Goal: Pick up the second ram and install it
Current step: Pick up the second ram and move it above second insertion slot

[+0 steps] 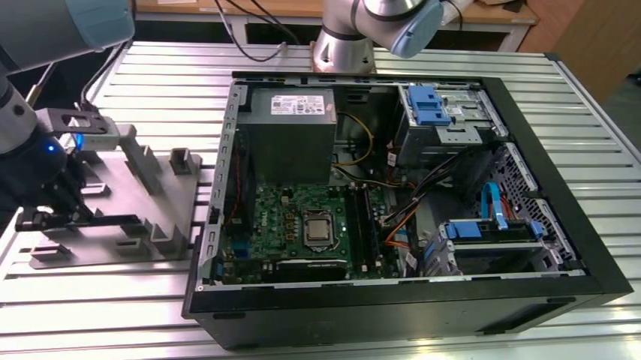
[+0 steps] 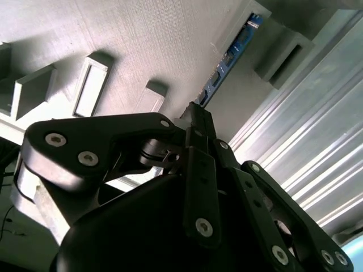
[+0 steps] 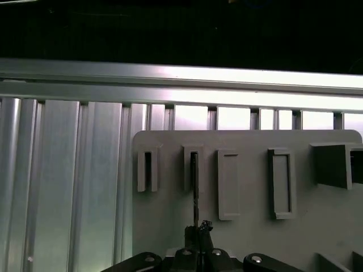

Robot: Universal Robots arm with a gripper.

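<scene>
Gripper (image 2: 195,116) pinched on the second ram (image 2: 229,56), which stands edge-on at its slot in the grey holder (image 3: 317,226) (well apart from the computer case (image 1: 401,304)). Pickup under way; installation outstanding.

The grey metal robot arm with pale blue joint caps (image 1: 395,19) reaches over to the exterior view's left, wrist low. Its black linkage-fingered gripper (image 1: 45,219) (image 2: 195,113) (image 3: 198,229) has its fingers pinched near the middle of the second ram (image 2: 229,56), a thin dark memory stick.

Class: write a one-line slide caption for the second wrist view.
Gripper closed on the second ram, which sits in the grey holder.
</scene>
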